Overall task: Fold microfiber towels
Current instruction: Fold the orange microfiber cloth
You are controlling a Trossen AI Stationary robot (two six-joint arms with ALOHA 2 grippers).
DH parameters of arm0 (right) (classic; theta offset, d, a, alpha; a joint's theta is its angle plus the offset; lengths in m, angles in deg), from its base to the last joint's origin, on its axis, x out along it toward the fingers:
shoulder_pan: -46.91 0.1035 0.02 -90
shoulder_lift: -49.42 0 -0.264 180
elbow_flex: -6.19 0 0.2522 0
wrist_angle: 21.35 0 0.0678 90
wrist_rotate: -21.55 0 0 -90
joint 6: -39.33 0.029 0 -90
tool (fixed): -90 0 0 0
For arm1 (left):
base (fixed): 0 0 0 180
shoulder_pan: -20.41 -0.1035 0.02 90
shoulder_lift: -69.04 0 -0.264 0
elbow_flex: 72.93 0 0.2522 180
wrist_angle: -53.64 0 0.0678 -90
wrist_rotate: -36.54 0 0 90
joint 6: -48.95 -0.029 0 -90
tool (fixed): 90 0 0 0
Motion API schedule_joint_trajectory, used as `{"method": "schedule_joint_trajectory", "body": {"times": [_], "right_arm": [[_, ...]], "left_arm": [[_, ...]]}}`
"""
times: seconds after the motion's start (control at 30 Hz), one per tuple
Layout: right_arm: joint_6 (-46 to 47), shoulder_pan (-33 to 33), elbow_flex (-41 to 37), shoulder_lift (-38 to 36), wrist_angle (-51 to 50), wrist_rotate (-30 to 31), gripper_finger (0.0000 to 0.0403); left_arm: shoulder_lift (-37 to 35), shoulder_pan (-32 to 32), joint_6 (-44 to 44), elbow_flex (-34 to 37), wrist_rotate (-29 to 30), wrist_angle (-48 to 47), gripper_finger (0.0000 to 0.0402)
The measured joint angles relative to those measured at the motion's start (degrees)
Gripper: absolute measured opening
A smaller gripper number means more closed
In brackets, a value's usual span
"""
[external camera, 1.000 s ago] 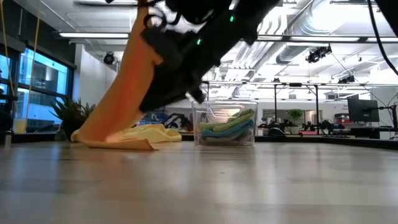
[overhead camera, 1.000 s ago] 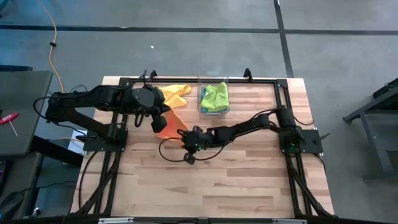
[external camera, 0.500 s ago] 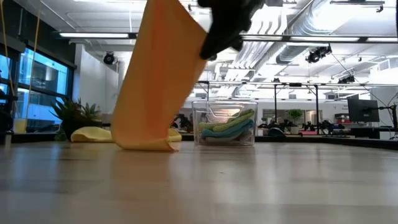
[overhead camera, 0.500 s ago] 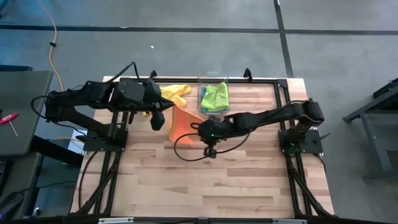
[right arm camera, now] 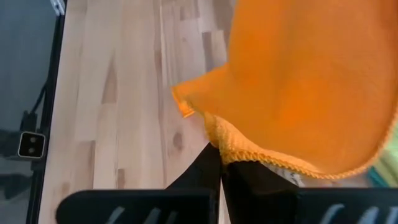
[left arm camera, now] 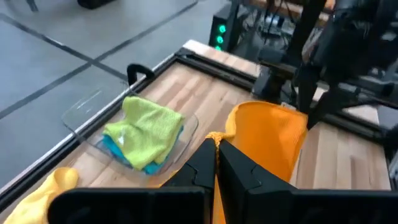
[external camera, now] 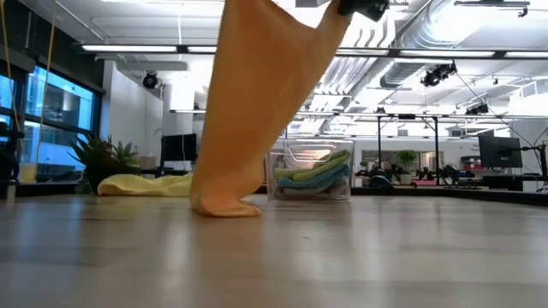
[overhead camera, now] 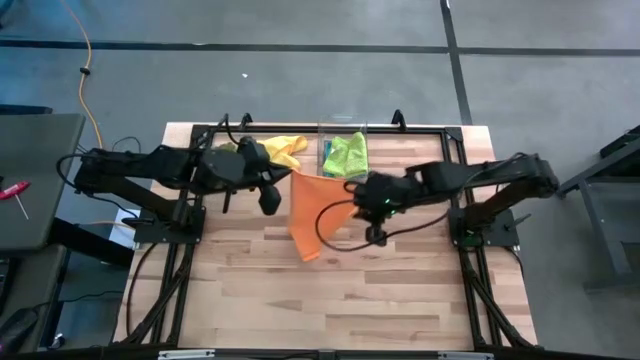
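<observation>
Left gripper & right gripper each clamped on a corner of the soft orange microfiber towel, hung above wooden table, bottom touching.

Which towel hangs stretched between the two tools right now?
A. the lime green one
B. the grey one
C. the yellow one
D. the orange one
D: the orange towel is pinched at one edge by the left tool and at another by the right tool, its lower end trailing to the table; the yellow towel lies flat behind, and the lime green towel sits in the clear box.
</observation>
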Motion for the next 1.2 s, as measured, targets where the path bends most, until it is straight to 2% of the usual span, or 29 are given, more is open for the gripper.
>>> {"method": "schedule_joint_trajectory", "body": {"times": [0.17,0.4,0.53,0.6,0.87,1.2], "right_arm": [[-1.59,-2.04,0.0,-3.87,-1.79,-0.23,0.0],[-6.14,-5.52,0.43,-6.55,-4.01,-3.28,0.0],[-9.93,-7.38,3.21,-6.54,-6.61,-3.6,0.0],[-11.44,-8.38,4.93,-6.56,-7.07,-4.56,0.0],[-13.78,-10.52,7.89,-6.5,-7.98,-7.37,0.0],[-13.92,-10.45,7.23,-5.91,-11.9,-7.52,0.0]], "left_arm": [[-0.58,0.0,-1.42,-0.02,5.98,7.47,0.0],[-2.23,-1.11,-10.05,-0.11,10.45,16.74,0.0],[-2.62,-1.14,-16.36,-0.11,13.56,18.45,0.0],[-2.73,-1.14,-16.73,-0.11,14.95,18.21,0.0],[-0.33,-1.07,-9.28,1.15,16.45,13.81,0.0],[1.03,2.85,4.1,15.23,19.89,15.65,0.0]]}}
